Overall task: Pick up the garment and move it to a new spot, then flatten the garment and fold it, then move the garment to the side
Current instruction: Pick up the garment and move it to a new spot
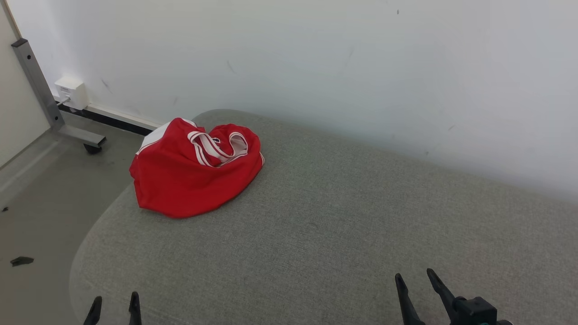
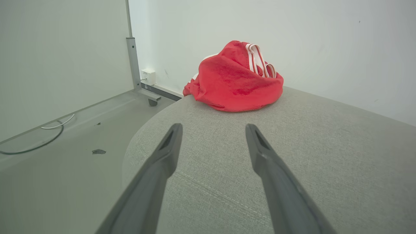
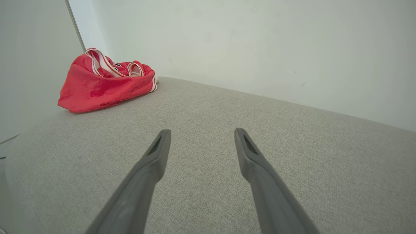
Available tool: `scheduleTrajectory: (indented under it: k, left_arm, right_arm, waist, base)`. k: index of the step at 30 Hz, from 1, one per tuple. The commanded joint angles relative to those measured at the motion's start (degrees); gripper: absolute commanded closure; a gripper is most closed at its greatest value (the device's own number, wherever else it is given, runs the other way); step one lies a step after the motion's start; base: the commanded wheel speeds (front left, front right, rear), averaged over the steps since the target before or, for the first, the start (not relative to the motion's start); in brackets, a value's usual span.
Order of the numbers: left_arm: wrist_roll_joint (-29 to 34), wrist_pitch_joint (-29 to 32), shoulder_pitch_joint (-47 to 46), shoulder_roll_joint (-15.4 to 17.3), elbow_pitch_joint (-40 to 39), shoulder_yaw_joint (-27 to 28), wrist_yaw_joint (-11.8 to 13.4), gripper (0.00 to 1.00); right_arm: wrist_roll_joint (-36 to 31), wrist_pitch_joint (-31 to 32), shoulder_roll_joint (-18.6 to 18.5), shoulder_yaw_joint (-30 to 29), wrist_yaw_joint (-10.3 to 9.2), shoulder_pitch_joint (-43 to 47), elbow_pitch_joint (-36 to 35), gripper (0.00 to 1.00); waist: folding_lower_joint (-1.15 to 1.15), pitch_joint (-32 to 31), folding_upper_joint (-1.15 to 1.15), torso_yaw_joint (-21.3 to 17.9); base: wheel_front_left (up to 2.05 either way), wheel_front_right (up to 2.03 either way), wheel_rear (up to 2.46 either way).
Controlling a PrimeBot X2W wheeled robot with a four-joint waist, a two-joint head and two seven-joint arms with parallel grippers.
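Red fabric with white trim was seen as one garment [image 1: 194, 174], bunched into a single heap on the far left corner of one grey woven upholstered cushion [image 1: 338, 216], close to the white wall [image 1: 316, 54] and with its left edge at the cushion's rounded rim. In the head view the heap was stretched more from side to side than from front to back, so its long axis was laid roughly along the wall; two white-banded openings were turned upward at its far, right-hand end, while the plain red bulk was directed toward the left and the near side. Two grippers were counted, each with two dark fingers. The left gripper [image 1: 115, 297] was held with fingers spread apart and nothing between them, over the cushion's near left rim, well apart from the garment. The right gripper [image 1: 413, 273] was likewise spread wide and empty, above bare cushion. One grey metal post [image 1: 38, 85] and one white wall box [image 1: 71, 92] were seen beside the floor [image 1: 54, 194], where one dark scrap [image 1: 21, 260] was lying.
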Motion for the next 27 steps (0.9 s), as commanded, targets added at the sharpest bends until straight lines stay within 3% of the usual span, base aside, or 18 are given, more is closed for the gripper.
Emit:
scheduleTrajectory:
  k: [1,6,11,18,20,27]
  left_arm:
    - [0.0,0.4,-1.7,0.3,0.4,-0.2,0.1,0.0]
    - [-0.8,4.0,-7.7,1.7,2.8,-0.7,0.0,0.0]
    - [-5.7,8.7,-18.5,4.4,7.3,1.6,-0.4,0.0]
    - [-13.8,15.3,-31.0,8.5,13.7,5.3,-0.7,0.0]
    - [-15.5,18.1,-34.0,11.0,14.9,6.7,-0.7,0.0]
    - [-25.1,29.1,-41.8,15.0,17.4,14.3,2.0,0.0]
  right_arm:
    - [0.1,-0.1,-0.1,-0.3,0.17,0.4,0.0,0.0]
    - [-0.6,0.4,-0.1,-0.7,0.17,1.1,-0.8,0.0]
    - [-3.1,2.6,-0.3,0.3,0.16,-0.6,-3.4,0.0]
    - [-4.2,5.0,-3.5,3.7,0.12,-6.1,-8.2,0.0]
    - [-4.0,5.3,-4.0,5.3,0.12,-7.9,-9.0,0.0]
    - [-3.3,5.0,-4.6,9.6,0.12,-13.2,-9.5,0.0]
  waist:
    - [-0.01,0.1,0.0,0.0]
    - [-0.01,1.2,0.0,-0.5]
    - [-0.01,6.5,0.0,-5.0]
    - [-0.01,17.1,0.0,-11.9]
    - [-0.01,19.4,0.0,-13.7]
    - [-0.01,26.3,0.0,-18.7]
  base:
    - [0.0,0.0,0.0]
    - [0.0,0.0,0.0]
    - [0.0,0.0,0.0]
    - [0.0,0.0,0.0]
    - [0.0,0.0,0.0]
    - [0.0,0.0,0.0]
